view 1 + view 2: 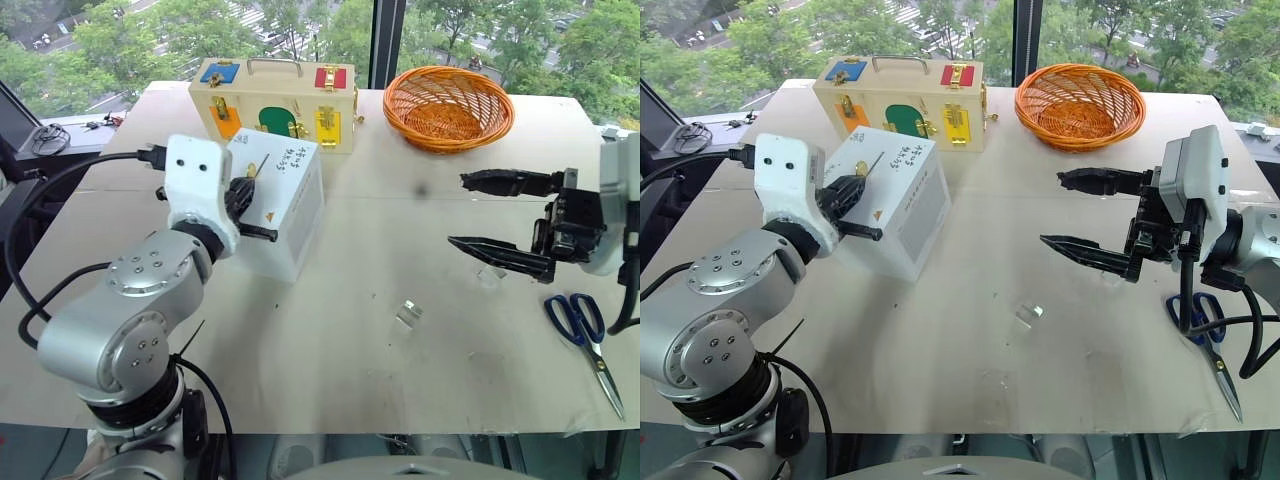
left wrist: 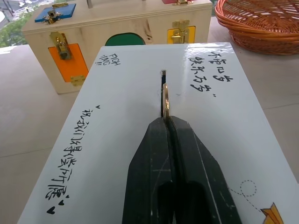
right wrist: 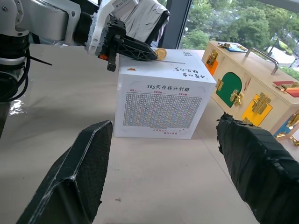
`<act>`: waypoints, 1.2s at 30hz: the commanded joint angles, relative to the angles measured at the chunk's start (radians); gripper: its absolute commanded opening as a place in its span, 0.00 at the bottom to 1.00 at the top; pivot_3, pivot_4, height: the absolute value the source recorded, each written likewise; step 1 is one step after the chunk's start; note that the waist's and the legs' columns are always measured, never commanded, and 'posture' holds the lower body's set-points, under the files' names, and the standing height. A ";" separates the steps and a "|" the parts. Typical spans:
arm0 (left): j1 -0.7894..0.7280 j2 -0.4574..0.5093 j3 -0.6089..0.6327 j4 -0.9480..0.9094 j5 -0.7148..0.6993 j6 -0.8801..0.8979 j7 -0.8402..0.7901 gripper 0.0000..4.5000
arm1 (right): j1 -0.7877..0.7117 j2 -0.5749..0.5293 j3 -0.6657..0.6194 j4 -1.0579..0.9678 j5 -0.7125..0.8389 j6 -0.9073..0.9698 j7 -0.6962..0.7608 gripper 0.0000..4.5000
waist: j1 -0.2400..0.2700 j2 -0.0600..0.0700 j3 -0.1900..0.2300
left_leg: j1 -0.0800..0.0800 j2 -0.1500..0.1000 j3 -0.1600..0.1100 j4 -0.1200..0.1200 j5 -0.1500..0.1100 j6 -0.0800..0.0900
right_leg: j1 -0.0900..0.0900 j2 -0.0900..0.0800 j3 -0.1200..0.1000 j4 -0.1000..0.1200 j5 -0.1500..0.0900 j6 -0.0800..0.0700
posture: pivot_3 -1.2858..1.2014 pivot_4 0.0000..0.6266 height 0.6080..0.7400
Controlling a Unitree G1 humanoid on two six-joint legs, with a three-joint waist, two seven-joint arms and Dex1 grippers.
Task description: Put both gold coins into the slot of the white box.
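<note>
While the head views are barely hinting at it, the left wrist view is showing the left gripper pinching a small shiny gold coin edge-on over the thin dark slot atop the white printed carton box. Beyond, the right gripper is hovering with fingers spread wide and empty, near blue-handled scissors, an orange woven basket and a cream wooden latch case.

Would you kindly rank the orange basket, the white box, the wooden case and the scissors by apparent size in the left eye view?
1. Wooden case
2. White box, partly hidden by the left arm, close to the case, so that order is unsure
3. Orange basket
4. Scissors
</note>
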 commanded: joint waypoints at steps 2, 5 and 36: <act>0.011 -0.005 -0.008 0.000 0.030 0.019 -0.018 0.00 | -0.002 -0.015 -0.051 -0.026 0.015 -0.001 -0.004 0.85 | 0.000 0.000 0.000 | 0.000 0.000 0.000 0.000 0.000 0.000 | 0.000 0.000 0.000 0.000 0.000 0.000 | 0.52 0.24 1.00; 0.010 -0.011 -0.006 -0.001 0.046 0.026 -0.022 0.00 | 0.000 -0.018 -0.052 -0.029 0.016 0.002 -0.004 0.85 | 0.000 0.000 0.000 | 0.000 0.000 0.000 0.000 0.000 0.000 | 0.000 0.000 0.000 0.000 0.000 0.000 | 0.52 0.24 1.00; -0.011 -0.064 0.006 -0.021 0.146 0.062 -0.086 0.61 | 0.009 -0.023 -0.059 -0.043 0.026 0.016 -0.014 0.88 | 0.001 0.000 -0.001 | 0.000 0.000 0.000 0.000 0.000 0.000 | 0.000 0.000 0.000 0.000 0.000 0.000 | 0.52 0.24 1.00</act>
